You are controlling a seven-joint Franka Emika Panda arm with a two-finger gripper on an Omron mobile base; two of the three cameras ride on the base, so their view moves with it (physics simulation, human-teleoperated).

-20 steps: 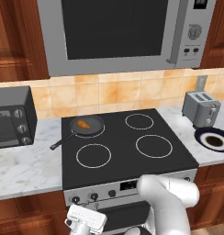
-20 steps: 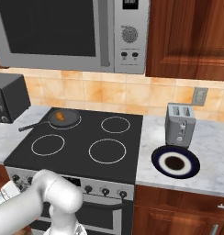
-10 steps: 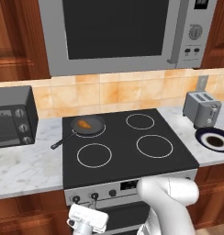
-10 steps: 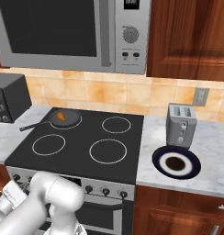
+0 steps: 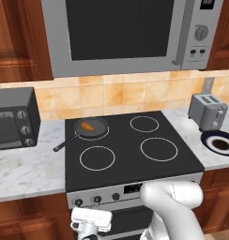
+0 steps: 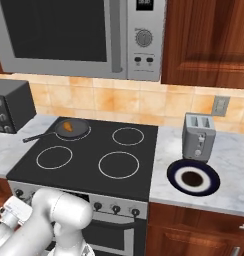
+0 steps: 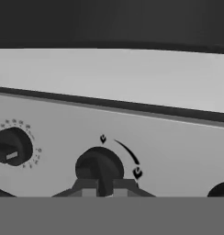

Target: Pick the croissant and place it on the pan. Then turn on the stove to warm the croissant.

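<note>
1. Seen from the left base camera: toaster oven (image 5: 13,117) at far left on the marble counter (image 5: 27,173), then the stove (image 5: 130,150), then toaster (image 5: 208,111) and dark plate (image 5: 222,143) at right; microwave (image 5: 125,33) overhead.
2. Same camera: white hand of the arm low in front of the stove's silver panel, gripper (image 5: 90,224) level with the left-hand knobs, fingers hidden beneath the wrist.
3. From the right base camera: same layout from the other side, plus a wall socket (image 6: 220,105) behind the toaster and a row of knobs along the front panel; hand just visible at the lower left edge.
4. From the hand camera: close look at the panel. One small knob (image 7: 13,147) at left with a dotted dial, a middle knob (image 7: 99,167) with an arrow arc above it, a sliver of a third at the right edge.
5. Fingertips closed onto the middle knob, one on each side, touching it.
6. Pan (image 5: 90,128) on the rear left burner, handle pointing out over the counter to the left.
7. Croissant (image 5: 88,126) lying inside the pan.
8. Plate at right holding nothing but its dark centre.
</note>
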